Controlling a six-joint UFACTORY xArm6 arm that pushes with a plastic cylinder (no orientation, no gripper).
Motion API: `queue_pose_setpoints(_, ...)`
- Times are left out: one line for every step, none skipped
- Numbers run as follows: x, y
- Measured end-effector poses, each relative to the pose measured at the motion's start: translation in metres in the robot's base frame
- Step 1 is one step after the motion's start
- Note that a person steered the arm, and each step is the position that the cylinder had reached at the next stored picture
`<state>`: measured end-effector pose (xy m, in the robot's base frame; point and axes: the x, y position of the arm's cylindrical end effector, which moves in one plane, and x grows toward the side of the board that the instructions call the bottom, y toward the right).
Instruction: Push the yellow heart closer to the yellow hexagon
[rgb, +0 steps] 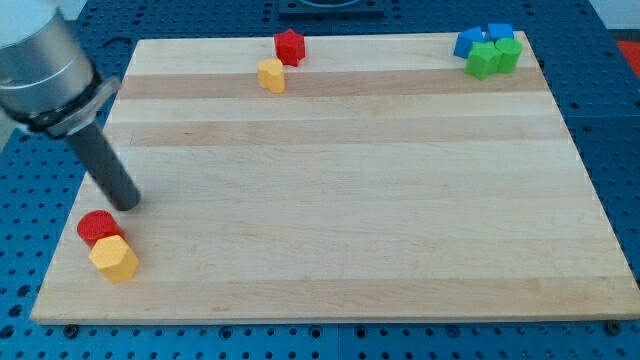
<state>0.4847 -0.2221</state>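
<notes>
The yellow heart (271, 75) lies near the view's top, left of centre, just below and left of a red block (289, 46). The yellow hexagon (114, 258) lies at the view's bottom left, touching a round red block (98, 226) just above it. My tip (127, 204) rests on the board at the left, just above and right of that round red block. It is far down and left of the yellow heart.
Two blue blocks (468, 42) (499, 33) and two green blocks (483, 61) (508, 54) are clustered at the wooden board's (350, 200) top right corner. The arm's grey body (40, 70) hangs over the top left corner.
</notes>
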Motion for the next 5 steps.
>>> queue_pose_setpoints(-0.028, 0.078)
queue_pose_setpoints(-0.076, 0.149)
queue_pose_setpoints(-0.128, 0.194)
queue_pose_setpoints(-0.166, 0.214)
queue_pose_setpoints(-0.194, 0.214)
